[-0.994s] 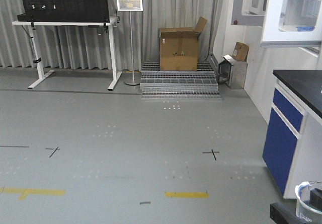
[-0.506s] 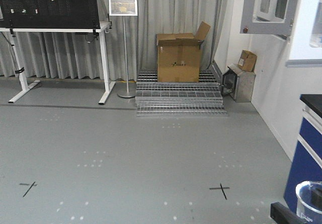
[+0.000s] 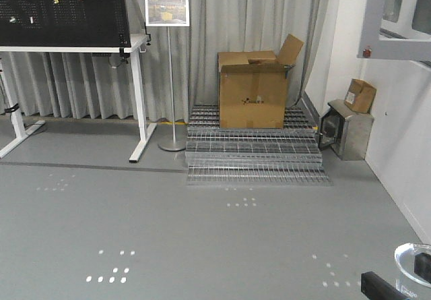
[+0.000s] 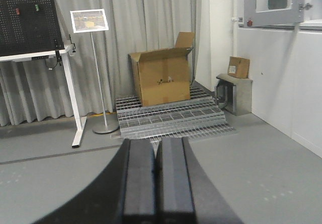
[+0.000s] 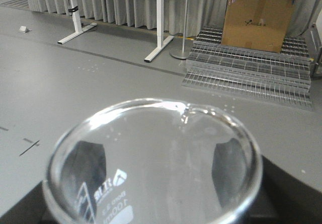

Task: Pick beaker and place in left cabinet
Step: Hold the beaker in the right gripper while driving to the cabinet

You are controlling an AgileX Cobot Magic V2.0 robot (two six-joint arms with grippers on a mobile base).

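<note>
The grey floor (image 3: pixel 202 232) runs open ahead to a stepped steel grating platform (image 3: pixel 254 153) carrying a brown cardboard box (image 3: pixel 252 91). The left cabinet appears in no view. The small clear glass beaker (image 5: pixel 151 148) sits at the lower right edge of the front view, upright and off any surface, inside the right gripper (image 5: pixel 156 183). The gripper's dark pads (image 5: pixel 83 161) show through the glass on opposite sides of the wall, so the jaws are judged to be clamped on the beaker. Treat the beaker as light, rigid, smooth and brittle: excess squeeze could crack it, and too little could let it slip. The mid-wall hold below the flared rim and pour lip (image 5: pixel 185 114) is the correct grasp zone. The right arm is low and extended forward. The left gripper (image 4: pixel 156 178) points level towards the box, jaws pressed together and empty.
</note>
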